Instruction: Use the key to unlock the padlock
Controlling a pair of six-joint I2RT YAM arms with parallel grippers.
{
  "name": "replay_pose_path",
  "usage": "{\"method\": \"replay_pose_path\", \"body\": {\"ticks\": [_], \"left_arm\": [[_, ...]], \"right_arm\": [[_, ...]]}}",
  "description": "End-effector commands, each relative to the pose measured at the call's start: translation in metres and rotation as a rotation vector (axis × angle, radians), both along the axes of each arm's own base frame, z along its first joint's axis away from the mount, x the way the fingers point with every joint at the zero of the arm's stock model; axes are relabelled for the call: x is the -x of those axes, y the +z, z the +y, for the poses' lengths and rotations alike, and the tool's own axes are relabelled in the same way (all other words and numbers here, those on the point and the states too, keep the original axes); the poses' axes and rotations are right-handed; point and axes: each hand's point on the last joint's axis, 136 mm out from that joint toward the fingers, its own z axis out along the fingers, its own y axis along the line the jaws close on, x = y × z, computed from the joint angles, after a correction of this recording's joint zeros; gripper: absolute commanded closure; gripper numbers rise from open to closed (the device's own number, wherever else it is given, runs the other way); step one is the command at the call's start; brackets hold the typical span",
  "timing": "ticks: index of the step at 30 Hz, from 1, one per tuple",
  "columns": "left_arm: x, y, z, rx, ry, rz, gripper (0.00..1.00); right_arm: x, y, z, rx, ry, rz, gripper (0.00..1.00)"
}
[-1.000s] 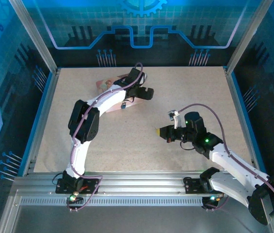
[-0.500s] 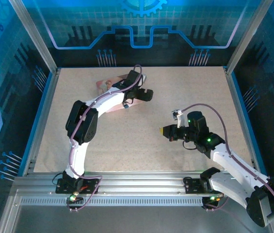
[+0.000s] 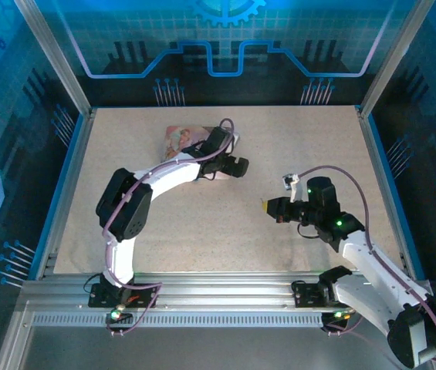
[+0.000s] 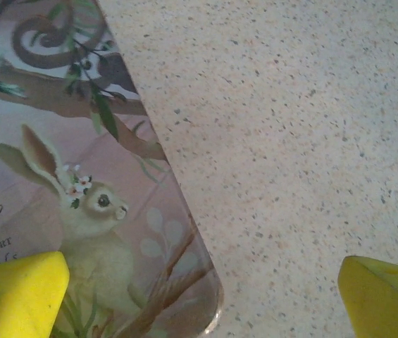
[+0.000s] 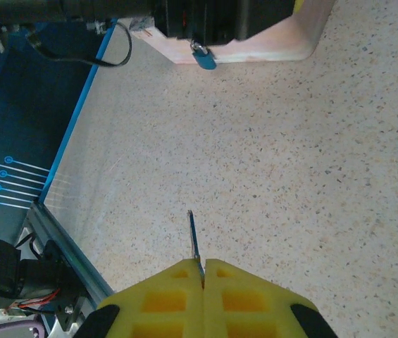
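A pale speckled surface (image 3: 202,231) lies inside a blue border. Glowing blue panels (image 3: 125,38) with circuit-like lines and a gear shape (image 3: 229,9) stand behind and at both sides, held by silvery metal posts (image 3: 52,54). A slotted metal rail (image 3: 225,289) runs along the near edge.

The tin (image 4: 79,141) lid reads a cut-off "e" — below it, "LIPART".

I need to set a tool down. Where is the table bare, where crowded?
Bare: the table's far right corner beyond the right gripper, and the middle stretch between it and the tin. Crowded: around the tin, with left gripper and padlock.
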Motion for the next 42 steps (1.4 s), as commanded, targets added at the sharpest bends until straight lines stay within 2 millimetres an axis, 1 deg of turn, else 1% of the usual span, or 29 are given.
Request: {"method": "replay_pose_path", "body": {"ticks": [1, 9, 15, 19, 24, 27, 31, 35, 42], "left_arm": [[0.04, -0.029, 0.0, -0.036, -0.012, 0.127, 0.01], [0.07, -0.02, -0.013, -0.005, -0.03, 0.119, 0.01], [0.095, -0.018, -0.027, 0.003, -0.06, 0.121, 0.01], [0.111, -0.018, -0.033, 0.008, -0.065, 0.123, 0.01], [0.129, -0.022, -0.052, 0.045, -0.093, 0.143, 0.01], [0.131, -0.023, -0.058, 0.041, -0.098, 0.141, 0.01], [0.133, -0.022, -0.07, 0.077, -0.111, 0.148, 0.01], [0.133, -0.019, -0.074, 0.083, -0.115, 0.139, 0.01], [0.127, 0.008, -0.072, 0.114, -0.107, 0.094, 0.01]], "right_arm": [[0.005, 0.002, -0.006, 0.008, 0.004, 0.005, 0.99], [0.004, 0.008, -0.016, 0.009, -0.022, 0.009, 0.99], [0.004, 0.011, -0.025, 0.009, -0.051, 0.017, 0.99], [0.003, 0.013, -0.033, 0.016, -0.073, 0.016, 0.99], [0.003, 0.015, -0.037, 0.014, -0.08, 0.014, 0.99], [0.003, 0.018, -0.038, 0.013, -0.082, 0.006, 0.98], [0.003, 0.022, -0.039, 0.012, -0.086, -0.009, 0.98], [0.005, 0.024, -0.04, 0.013, -0.086, -0.014, 0.98], [0.006, 0.025, -0.04, 0.01, -0.084, -0.016, 0.98]]}}
